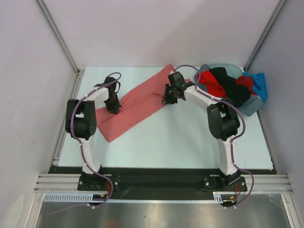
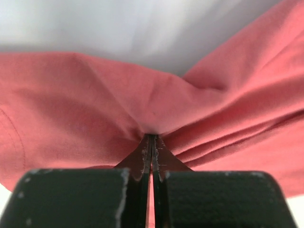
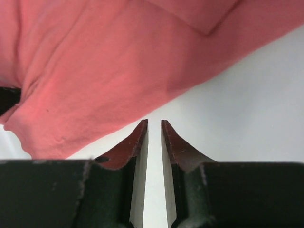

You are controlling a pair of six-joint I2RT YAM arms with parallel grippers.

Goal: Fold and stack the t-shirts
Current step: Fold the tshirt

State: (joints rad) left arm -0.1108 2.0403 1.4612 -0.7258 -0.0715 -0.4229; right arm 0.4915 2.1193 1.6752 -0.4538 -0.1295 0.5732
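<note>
Top external view: the surface (image 1: pixel 190 142) is being crossed diagonally by the salmon-red t-shirt (image 1: pixel 137 102), other t-shirts (image 1: pixel 228 88) being held in the basin (image 1: pixel 251 108). The shirt is being clamped by the left gripper (image 1: pixel 114 110), the right gripper (image 1: pixel 167 100) being held slightly apart beside it.

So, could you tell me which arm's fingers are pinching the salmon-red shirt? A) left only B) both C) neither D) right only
A: the left fingers are shut on a bunched fold of the salmon-red shirt; the right fingers stand apart over bare table.
</note>
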